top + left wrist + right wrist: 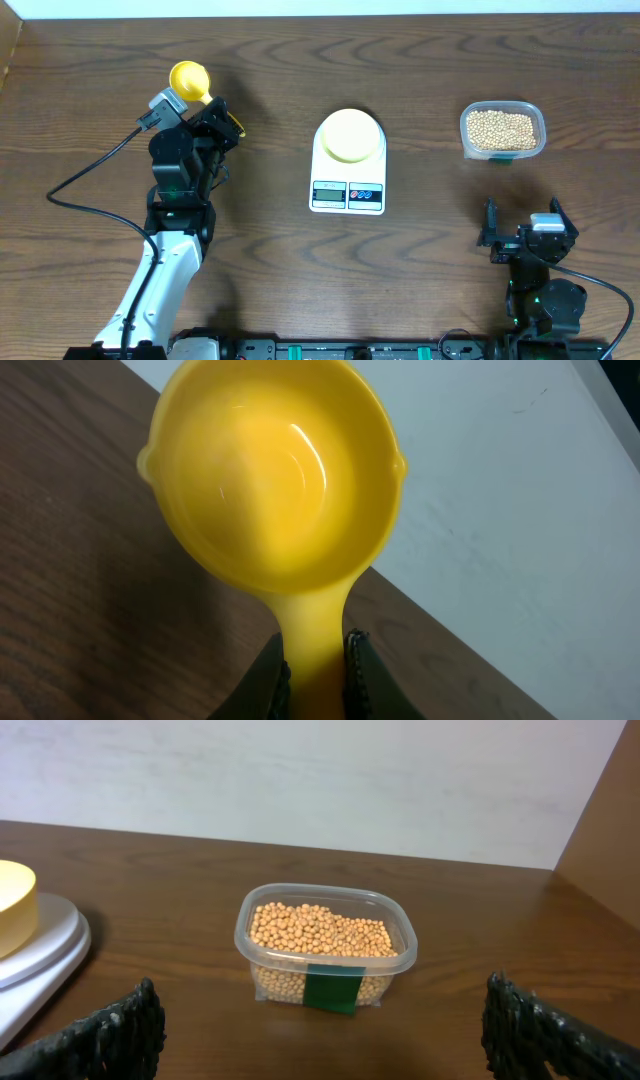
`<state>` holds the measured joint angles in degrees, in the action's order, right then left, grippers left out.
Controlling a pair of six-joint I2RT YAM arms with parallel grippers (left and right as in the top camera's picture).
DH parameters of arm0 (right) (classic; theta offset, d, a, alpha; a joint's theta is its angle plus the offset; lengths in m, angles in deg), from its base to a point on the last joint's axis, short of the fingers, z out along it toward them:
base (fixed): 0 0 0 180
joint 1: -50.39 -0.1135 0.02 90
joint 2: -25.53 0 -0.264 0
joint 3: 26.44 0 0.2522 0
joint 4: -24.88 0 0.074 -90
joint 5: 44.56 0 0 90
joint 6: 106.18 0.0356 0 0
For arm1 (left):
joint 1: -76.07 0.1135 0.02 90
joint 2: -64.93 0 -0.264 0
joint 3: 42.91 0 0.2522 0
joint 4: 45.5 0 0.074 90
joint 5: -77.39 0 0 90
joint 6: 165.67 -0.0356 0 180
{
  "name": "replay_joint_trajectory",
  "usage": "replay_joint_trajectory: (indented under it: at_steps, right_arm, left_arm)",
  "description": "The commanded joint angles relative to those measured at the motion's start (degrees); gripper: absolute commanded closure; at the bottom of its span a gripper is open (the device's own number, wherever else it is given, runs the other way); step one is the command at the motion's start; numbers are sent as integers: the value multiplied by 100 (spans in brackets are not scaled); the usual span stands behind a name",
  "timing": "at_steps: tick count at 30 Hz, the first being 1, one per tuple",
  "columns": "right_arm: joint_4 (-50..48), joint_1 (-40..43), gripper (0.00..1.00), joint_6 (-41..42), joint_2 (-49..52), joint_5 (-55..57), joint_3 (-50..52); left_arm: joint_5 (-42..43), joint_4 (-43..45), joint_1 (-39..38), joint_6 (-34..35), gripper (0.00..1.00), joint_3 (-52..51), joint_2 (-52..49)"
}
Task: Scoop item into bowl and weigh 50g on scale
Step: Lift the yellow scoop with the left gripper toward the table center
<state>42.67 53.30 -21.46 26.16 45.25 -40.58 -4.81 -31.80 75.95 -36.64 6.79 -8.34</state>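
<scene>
My left gripper [215, 110] at the far left is shut on the handle of a yellow long-handled scoop [188, 78]. In the left wrist view the scoop's cup [275, 470] is empty, and the black fingers [362, 675] clamp its handle. The pale yellow-green bowl [350, 134] sits on the white scale [348, 190] at the table's middle. Tan beans [501, 128] fill a clear tub at the right. My right gripper [525, 225] stands open below that tub, with nothing between its fingers. The right wrist view shows the beans [320, 932] ahead of it and the bowl [15, 905] at the left edge.
The clear rectangular tub [325, 955] carries a green label on its front. A black cable [90, 175] loops left of the left arm. A pale wall [300, 780] runs behind the table's far edge.
</scene>
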Motion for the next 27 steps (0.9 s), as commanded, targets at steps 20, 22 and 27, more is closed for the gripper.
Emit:
replay_joint_trajectory:
  at_steps: [20,22,27]
  right_arm:
    - [-2070,13,1,-807,354,42,-31]
    - [-2441,13,1,-807,719,39,-177]
    - [-2791,15,1,-997,2181,-105,-1182]
  left_arm:
    - [52,706,9,179,93,68,-2]
    - [52,732,11,179,93,188,-2]
    - [59,533,9,175,93,675,-2]
